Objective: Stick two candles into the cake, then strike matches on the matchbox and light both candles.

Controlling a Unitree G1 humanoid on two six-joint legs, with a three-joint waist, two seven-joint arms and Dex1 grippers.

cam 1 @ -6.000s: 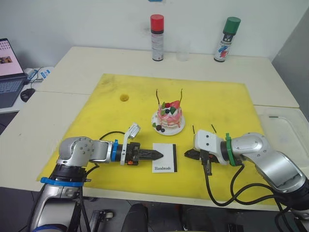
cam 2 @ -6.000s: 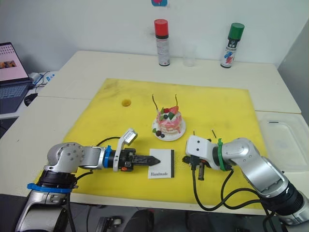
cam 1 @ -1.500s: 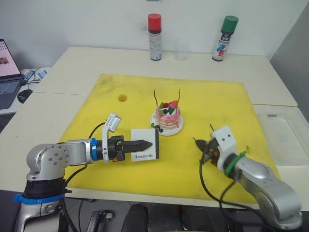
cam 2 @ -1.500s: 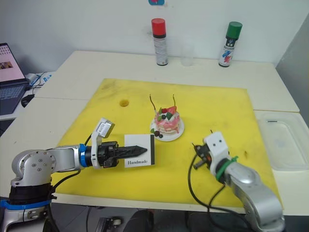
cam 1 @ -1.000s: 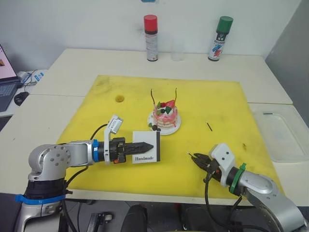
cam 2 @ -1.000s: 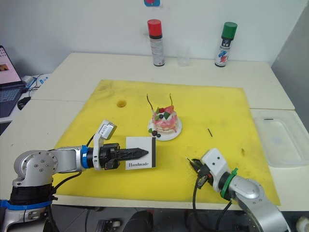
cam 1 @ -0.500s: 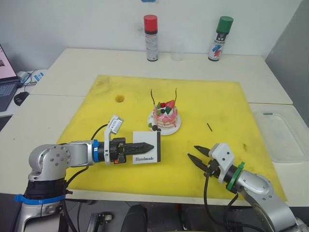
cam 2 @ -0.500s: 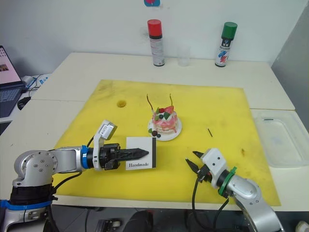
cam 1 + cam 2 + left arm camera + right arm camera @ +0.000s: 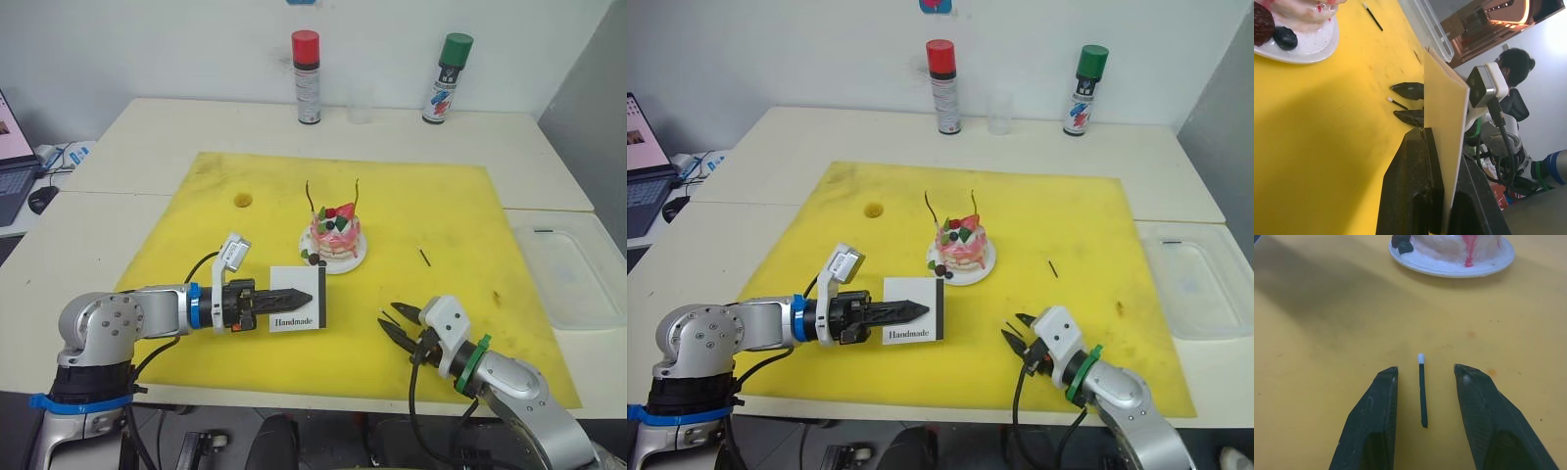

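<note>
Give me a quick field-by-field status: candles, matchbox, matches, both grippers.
candles: both standing in the cake, unlit
matchbox: held upright in the left gripper, above the yellow mat
near match: flat on the mat, between the open jaws of the right gripper
second match: on the mat right of the cake

A pink-and-white cake (image 9: 336,231) with red and dark berries sits on a yellow mat (image 9: 451,211). Near the cake, a white matchbox (image 9: 298,298) bears black lettering; a black match (image 9: 1422,390) has a white tip.
</note>
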